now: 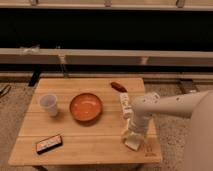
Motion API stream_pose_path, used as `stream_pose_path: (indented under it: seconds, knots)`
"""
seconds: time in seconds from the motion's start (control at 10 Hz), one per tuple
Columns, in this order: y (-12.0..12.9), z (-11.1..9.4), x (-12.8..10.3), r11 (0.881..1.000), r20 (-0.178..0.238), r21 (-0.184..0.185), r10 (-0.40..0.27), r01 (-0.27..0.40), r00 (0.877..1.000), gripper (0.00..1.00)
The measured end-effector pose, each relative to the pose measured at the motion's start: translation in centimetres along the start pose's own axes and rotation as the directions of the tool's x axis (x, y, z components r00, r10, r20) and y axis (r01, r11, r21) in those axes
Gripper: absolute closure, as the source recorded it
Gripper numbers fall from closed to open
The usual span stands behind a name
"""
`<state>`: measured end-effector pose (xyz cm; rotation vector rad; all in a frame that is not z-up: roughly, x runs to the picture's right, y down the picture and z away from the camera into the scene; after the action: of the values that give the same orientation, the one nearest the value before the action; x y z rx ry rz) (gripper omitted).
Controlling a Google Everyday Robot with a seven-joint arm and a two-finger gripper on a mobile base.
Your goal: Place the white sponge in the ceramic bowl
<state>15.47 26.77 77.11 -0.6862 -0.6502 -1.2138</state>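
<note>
- The wooden bench (90,135) carries everything in view; it stands in front of a long pale ledge (100,56) with darkness behind it.
- The robot's white arm (165,104) reaches in from the right and bends down over the front right part of the bench.
- The hand (134,131) points down at the end of the arm, low over the bench, just above the white sponge (131,143).
- I cannot tell whether the hand is open or closed, nor whether it has hold of the sponge.
- The white sponge sits near the front right corner of the bench, partly hidden under the hand and well apart from the bowl.
- The orange-red bowl (86,107) stands upright near the middle of the bench, to the left of the arm, with nothing visible inside it.
- A clear plastic cup (48,104) stands upright to the left of the bowl, near it but not touching.
- A dark flat device (49,143) with pale marks lies near the front left edge.
- A white bottle (125,105) lies on its side between the bowl and the arm.
- A small red-brown thing (118,86) lies near the back edge, behind the bottle.
</note>
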Motion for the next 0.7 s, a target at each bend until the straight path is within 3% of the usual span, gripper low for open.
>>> stream_pose_path:
  seconds: [0.4, 0.7]
  knots:
    - [0.0, 1.3, 0.0, 1.000, 0.023, -0.001, 0.012, -0.012, 1.000, 0.20]
    - [0.2, 1.8, -0.2, 1.000, 0.035, -0.014, 0.022, -0.022, 0.999, 0.43]
